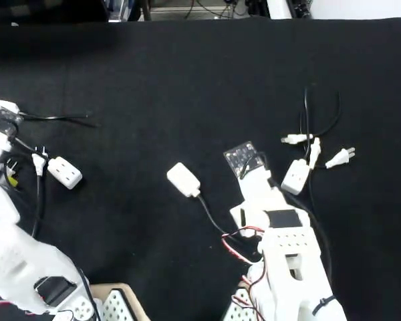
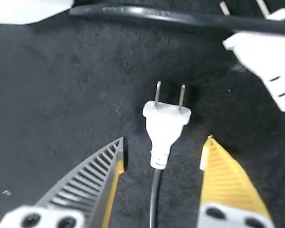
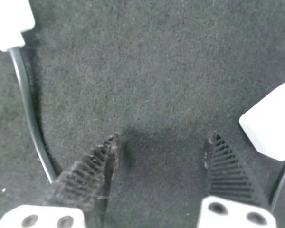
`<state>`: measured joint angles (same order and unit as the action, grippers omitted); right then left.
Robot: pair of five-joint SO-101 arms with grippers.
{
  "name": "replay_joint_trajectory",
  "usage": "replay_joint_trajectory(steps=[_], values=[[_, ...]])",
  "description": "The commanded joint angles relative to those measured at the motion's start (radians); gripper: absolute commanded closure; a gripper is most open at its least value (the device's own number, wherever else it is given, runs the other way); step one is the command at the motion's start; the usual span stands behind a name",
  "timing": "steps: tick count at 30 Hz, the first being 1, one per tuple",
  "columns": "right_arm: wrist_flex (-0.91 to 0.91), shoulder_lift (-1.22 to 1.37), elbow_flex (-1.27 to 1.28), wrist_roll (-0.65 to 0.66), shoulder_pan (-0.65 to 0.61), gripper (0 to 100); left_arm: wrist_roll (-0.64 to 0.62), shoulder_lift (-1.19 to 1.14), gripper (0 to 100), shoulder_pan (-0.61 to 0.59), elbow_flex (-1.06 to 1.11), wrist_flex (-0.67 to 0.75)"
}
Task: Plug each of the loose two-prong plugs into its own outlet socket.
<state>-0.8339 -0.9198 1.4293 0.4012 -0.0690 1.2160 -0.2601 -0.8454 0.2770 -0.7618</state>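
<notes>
A white two-prong plug [image 2: 165,126] lies flat on the black cloth between the spread fingers of my open left gripper [image 2: 164,145], untouched, prongs pointing away from the wrist. Just beyond it lie a second white plug [image 2: 268,61] and a black cable [image 2: 180,19]. In the high view my left gripper [image 1: 13,170] is at the left edge, beside a plug [image 1: 39,160] and a white outlet socket [image 1: 65,172]. My right gripper [image 3: 161,142] hangs open over bare cloth between one outlet socket [image 3: 9,21] and another [image 3: 270,128].
At the right of the table, three loose white plugs [image 1: 295,139] [image 1: 314,150] [image 1: 339,158] on black cords lie next to the outlet socket [image 1: 296,175]. The middle socket [image 1: 182,179] trails a black cable toward the right arm's base. A tan tray [image 1: 120,301] sits at the front edge.
</notes>
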Motion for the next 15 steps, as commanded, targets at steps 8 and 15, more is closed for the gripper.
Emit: replay_joint_trajectory(steps=[8,15], values=[[0.012,-0.013,-0.002,-0.009,-0.014,72.3,0.015,-0.385,74,0.041,-0.628,-0.443],[0.012,-0.013,-0.002,-0.009,-0.014,72.3,0.021,-0.56,94,0.082,-0.773,-0.565]])
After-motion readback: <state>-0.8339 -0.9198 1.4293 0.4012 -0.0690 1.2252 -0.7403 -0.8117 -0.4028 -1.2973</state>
